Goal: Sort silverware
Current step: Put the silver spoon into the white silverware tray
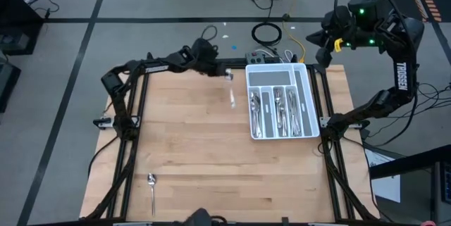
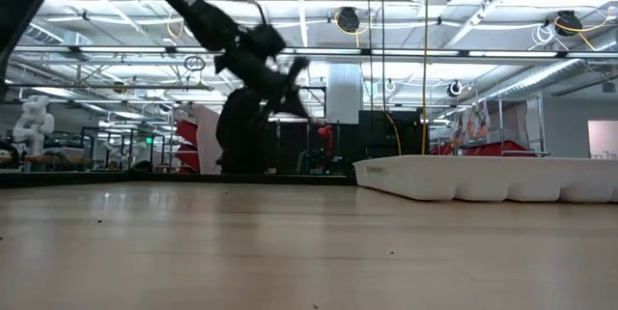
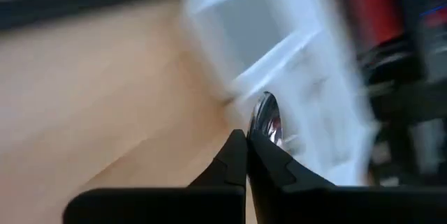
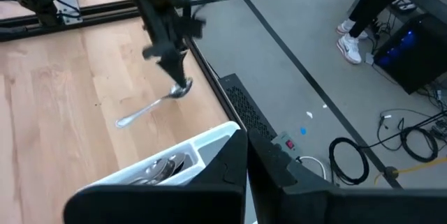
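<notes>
My left hand (image 1: 227, 75) hangs above the surface (image 1: 190, 148), pinching a spoon (image 4: 150, 107) just beside the white tray (image 1: 282, 101). The tray's raised wall blocks a low pass on that side. The middle of the wood lies open to me. One lone spoon (image 1: 151, 189) lies near the front edge.
</notes>
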Controlling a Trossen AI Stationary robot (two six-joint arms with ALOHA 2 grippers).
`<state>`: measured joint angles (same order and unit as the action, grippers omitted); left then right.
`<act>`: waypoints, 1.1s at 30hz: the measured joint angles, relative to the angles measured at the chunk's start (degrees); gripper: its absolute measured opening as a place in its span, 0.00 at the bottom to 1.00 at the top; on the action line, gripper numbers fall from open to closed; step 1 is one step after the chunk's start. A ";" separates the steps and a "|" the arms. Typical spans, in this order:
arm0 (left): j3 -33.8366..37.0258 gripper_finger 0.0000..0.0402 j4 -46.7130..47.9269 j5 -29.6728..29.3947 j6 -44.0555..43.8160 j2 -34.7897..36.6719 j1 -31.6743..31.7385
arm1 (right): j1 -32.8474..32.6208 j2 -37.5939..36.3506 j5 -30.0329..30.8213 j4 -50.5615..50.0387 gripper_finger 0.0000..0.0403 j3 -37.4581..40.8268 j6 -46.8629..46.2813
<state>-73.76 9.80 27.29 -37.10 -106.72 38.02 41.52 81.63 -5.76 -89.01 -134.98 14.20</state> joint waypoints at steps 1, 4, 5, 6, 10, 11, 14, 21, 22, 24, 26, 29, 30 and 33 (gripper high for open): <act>-0.09 0.01 -3.11 0.38 -1.46 0.91 -0.62 | 0.00 -0.02 0.00 -0.20 0.00 0.00 0.00; -0.28 0.00 -11.32 1.96 -4.40 2.40 -3.58 | 0.00 -0.17 0.01 -0.97 0.00 0.00 0.29; -0.31 0.00 -14.24 2.06 -4.73 2.33 -4.83 | 0.01 -0.19 0.07 -1.01 0.00 0.00 0.44; -0.29 0.00 -15.85 1.67 -5.02 2.08 -6.14 | 0.04 -0.21 0.17 -1.00 0.00 0.00 0.57; -1.29 0.00 -16.84 -3.28 -3.09 -1.01 -10.69 | 0.02 -0.22 1.94 -1.01 0.00 0.00 0.63; -1.46 0.00 -16.75 -4.19 -3.03 -1.96 -11.42 | 0.02 -0.22 2.50 -1.01 0.00 0.00 0.63; -3.03 0.00 -16.59 -7.02 -3.11 -5.62 -13.19 | 0.04 -0.22 2.89 -1.02 0.00 0.00 0.83; -9.68 0.00 -16.55 -10.52 -4.51 -13.61 -16.17 | 0.02 -0.22 2.80 -1.01 0.00 0.00 1.03; -10.79 0.00 -16.42 -10.59 -4.51 -14.61 -16.47 | 0.02 -0.22 2.80 -1.01 0.00 0.00 1.03; -12.75 0.00 -15.46 -10.63 -4.38 -16.42 -16.87 | 0.02 -0.22 2.80 -1.01 0.00 0.00 1.03; -14.31 0.00 -12.53 -10.64 -3.98 -17.94 -17.02 | 0.02 -0.22 2.80 -1.01 0.00 0.00 0.99; -15.56 0.00 -7.07 -11.03 -1.49 -19.27 -17.16 | 0.02 -0.22 2.73 -1.01 0.00 0.00 0.96; -15.72 0.00 -6.35 -11.51 -0.66 -19.34 -17.35 | 0.02 -0.22 2.73 -1.01 0.00 0.00 0.96; -15.93 0.00 -5.98 -12.01 0.11 -19.19 -17.73 | 0.02 -0.22 2.71 -1.01 0.00 0.00 1.03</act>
<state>-89.69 3.82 15.28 -36.99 -125.91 20.29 41.54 81.41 -3.05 -90.02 -134.98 15.23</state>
